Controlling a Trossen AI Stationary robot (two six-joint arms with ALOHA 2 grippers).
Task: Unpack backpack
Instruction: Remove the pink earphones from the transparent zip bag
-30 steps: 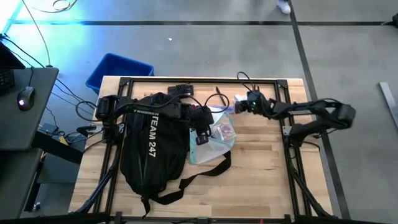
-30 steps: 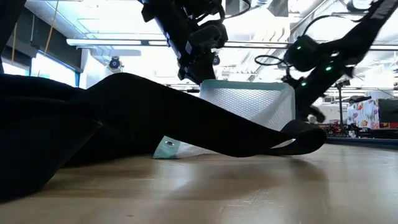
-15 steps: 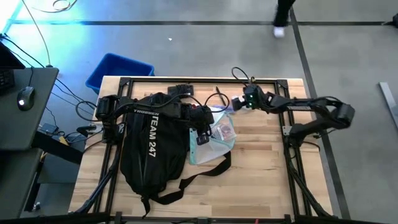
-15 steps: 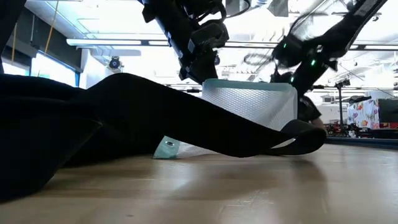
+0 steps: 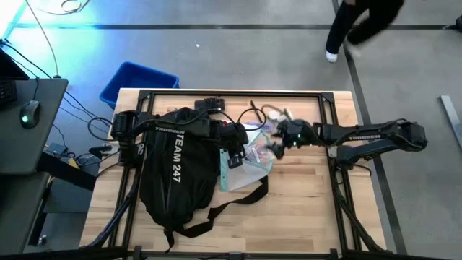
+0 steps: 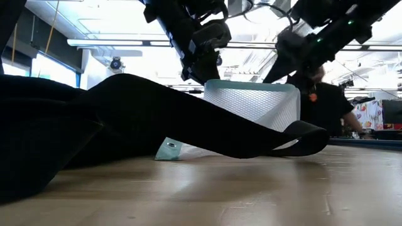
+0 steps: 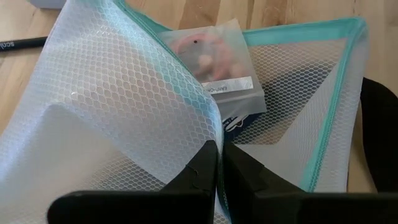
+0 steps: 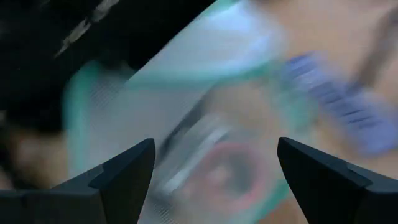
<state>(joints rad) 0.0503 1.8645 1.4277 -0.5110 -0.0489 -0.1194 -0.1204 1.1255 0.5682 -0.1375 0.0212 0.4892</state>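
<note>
- The backpack (image 5: 173,173) lay on the left half of the wooden table (image 5: 303,209), its long axis running from the far edge toward the near edge, its lettered side up and its straps trailing toward the near edge.
- A clear mesh pouch with teal edging (image 5: 249,162) lay just beside the backpack's right flank, partly on a strap, with a small plastic bag (image 7: 214,74) visible inside it.
- The left gripper (image 7: 217,168) was pinched tight on the pouch's teal edge, holding one wall of mesh lifted so the pouch mouth stood open.
- The right gripper (image 5: 278,144) hovered over the pouch's far right corner with its fingers spread wide and nothing between them; in the right wrist view the pouch and the bag filled the gap ahead of the fingers.
- Relation that mattered: the pouch opening lay straight ahead of and below the right gripper, toward the backpack, so the right arm was the nearer free hand and seemed best placed to reach in.
- A few small items lay on the table beyond the pouch; they were too small to identify.
</note>
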